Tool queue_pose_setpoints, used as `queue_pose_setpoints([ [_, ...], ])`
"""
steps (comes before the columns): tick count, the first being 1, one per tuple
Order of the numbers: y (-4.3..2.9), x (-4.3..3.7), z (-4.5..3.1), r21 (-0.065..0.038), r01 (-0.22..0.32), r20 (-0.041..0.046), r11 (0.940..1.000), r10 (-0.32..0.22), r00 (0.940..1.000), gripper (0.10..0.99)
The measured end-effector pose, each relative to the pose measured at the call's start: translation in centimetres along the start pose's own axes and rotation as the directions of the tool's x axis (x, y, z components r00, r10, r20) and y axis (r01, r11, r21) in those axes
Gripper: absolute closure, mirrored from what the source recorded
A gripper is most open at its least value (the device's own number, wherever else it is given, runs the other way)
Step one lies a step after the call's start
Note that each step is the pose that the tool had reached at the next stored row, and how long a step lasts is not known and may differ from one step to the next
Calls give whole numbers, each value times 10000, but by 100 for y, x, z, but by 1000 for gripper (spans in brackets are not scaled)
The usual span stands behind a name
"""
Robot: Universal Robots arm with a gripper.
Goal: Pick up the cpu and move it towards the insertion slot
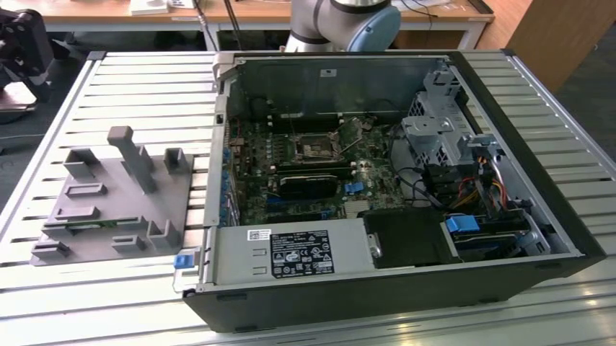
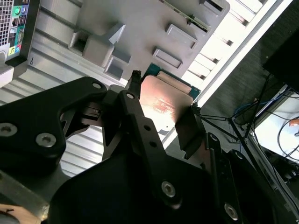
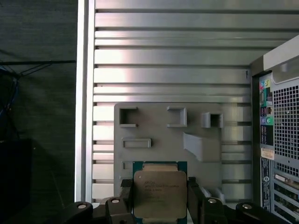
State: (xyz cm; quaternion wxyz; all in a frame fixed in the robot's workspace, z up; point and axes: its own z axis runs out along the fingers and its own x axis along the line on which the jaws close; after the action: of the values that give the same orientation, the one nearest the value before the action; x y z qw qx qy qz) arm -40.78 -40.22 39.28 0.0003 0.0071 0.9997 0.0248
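Okay, you had the tool (image 3: 159, 187) pinched on the cpu (image 3: 160, 195). Its two black fingers (image 3: 125, 191) pressed on opposite edges of the chip, and the silvery lid faced up in the first wrist view. The second wrist view agreed: the tool (image 2: 162, 97) gripped the cpu (image 2: 163, 105) edge to edge, with a thin green rim showing past the fingers (image 2: 189, 130). The chip was square, so it had no long axis, and it sat flat and level between the jaws. It hung over the near end of the grey fixture (image 3: 163, 135), and you probably had it lifted clear, though the gap was not plain. The relation that mattered was sideways. The insertion slot (image 1: 315, 149), a silvery frame round a dark centre, lay on the motherboard inside the open case (image 1: 385, 288). That put it to the exterior view's right of the grey fixture (image 1: 106, 202) and well apart from it, with the case wall between them. In the first wrist view the case's rear panel (image 3: 280, 140) stood just beside the fixture. Everything rested on a slatted metal tabletop (image 1: 144, 86). The arm (image 1: 342, 21) rose behind the case, with wooden desks beyond it, and dark floor and loose cables lay off the tabletop's edge.
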Motion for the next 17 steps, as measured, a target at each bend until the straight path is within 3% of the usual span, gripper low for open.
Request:
queue_pose_setpoints([
  [17, 3, -211, 0, -2, 0, -1, 10000, 0, 10000, 541],
])
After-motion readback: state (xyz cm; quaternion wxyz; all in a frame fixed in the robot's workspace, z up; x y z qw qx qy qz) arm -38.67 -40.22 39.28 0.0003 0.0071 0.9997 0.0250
